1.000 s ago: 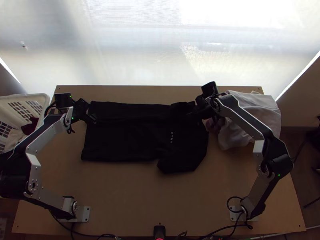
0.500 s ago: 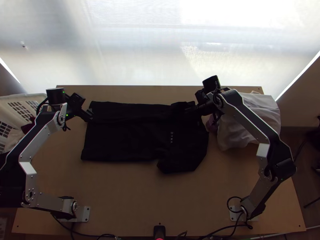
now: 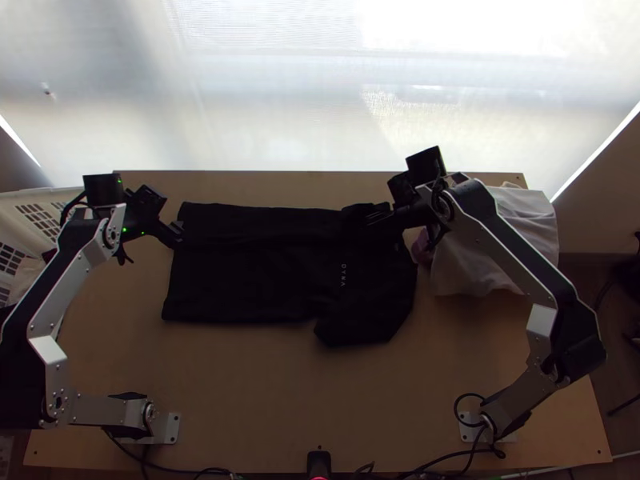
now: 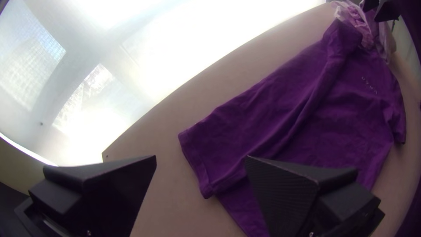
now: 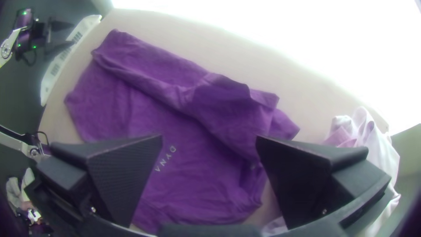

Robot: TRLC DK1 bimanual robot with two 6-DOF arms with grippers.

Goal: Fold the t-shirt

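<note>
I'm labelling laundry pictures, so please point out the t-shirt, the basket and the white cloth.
T-shirt (image 5: 197,175): right wrist view, on the chest beside the printed letters.
Basket (image 3: 38,213): top view, on its slotted wall.
White cloth (image 3: 464,268): top view, on the part nearer the t-shirt.
</note>
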